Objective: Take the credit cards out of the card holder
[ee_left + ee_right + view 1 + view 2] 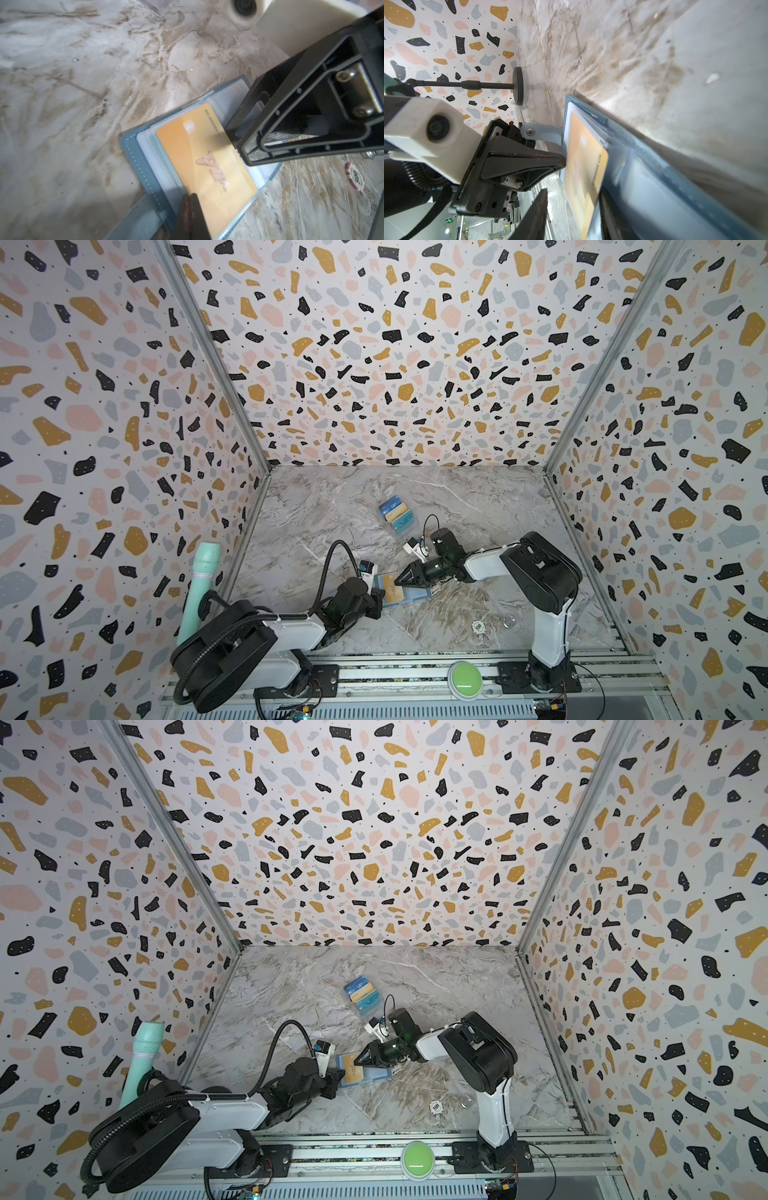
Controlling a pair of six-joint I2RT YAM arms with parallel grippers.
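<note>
Jaws of the right gripper [398,580] are standing partly apart, straddling the free edge of the yellow VIP card [205,162], apparently readying a pinch to draw it out. Shut tight, the left gripper [190,205] is pressing on the open slate-blue card holder [133,149], likely pinning it so it is not sliding across the marble tabletop [72,83].

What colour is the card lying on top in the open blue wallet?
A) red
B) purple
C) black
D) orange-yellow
D: the card on top in the open wallet is orange-yellow, with VIP lettering across it.
</note>
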